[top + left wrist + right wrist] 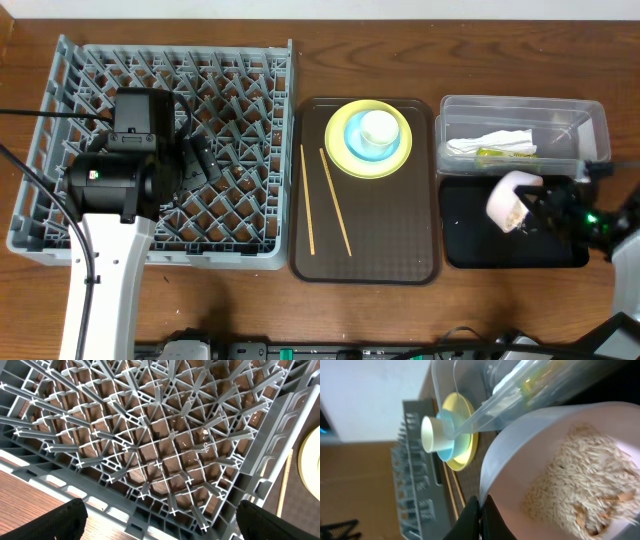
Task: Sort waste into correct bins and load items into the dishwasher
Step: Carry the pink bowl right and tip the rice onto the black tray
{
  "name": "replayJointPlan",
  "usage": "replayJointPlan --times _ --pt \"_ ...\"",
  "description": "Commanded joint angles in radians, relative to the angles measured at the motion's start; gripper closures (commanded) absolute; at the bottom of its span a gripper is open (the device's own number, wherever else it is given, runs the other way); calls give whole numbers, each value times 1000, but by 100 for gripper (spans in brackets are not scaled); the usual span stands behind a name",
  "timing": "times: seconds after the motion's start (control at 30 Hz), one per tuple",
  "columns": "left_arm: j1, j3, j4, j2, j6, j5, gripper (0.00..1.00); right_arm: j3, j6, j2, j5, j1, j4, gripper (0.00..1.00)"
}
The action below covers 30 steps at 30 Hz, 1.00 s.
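Your right jaws are clamped on the rim of the white bowl point(510, 198), tilted with rice point(580, 480) inside, over the black tray's point(470, 248) 12 o'clock end; left jaws gape above the rack point(240, 100).

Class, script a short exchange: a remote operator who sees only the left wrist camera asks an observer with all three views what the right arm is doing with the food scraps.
Operator: My view shows the dish rack below the left gripper, which is open. Where is the right gripper?
Observer: The right gripper is shut on the rim of the white bowl, which is tipped on its side above the black tray.
Operator: Has the bowl been emptied?
Observer: No. The right wrist view shows rice scraps heaped inside it.
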Motion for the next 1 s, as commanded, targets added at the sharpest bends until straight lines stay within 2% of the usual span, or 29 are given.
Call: replayJointPlan --times 0.0,0.17,0.53,0.77,0.97 --pt "4 -3 -3 4 -6 -13 2 -42 -18 -11 -146 -93 30 99" --pt "4 -3 -3 4 -6 -13 2 -109 -17 -10 -258 -162 111 99" --pt "4 -3 -3 4 -6 -13 2 -153 -17 -10 -515 -201 265 99" --pt "4 -3 -3 4 -6 -13 2 -155 -49 -10 -500 -203 305 99" --pt "4 -3 -3 4 -6 -13 2 -155 -30 -10 -512 -205 254 99"
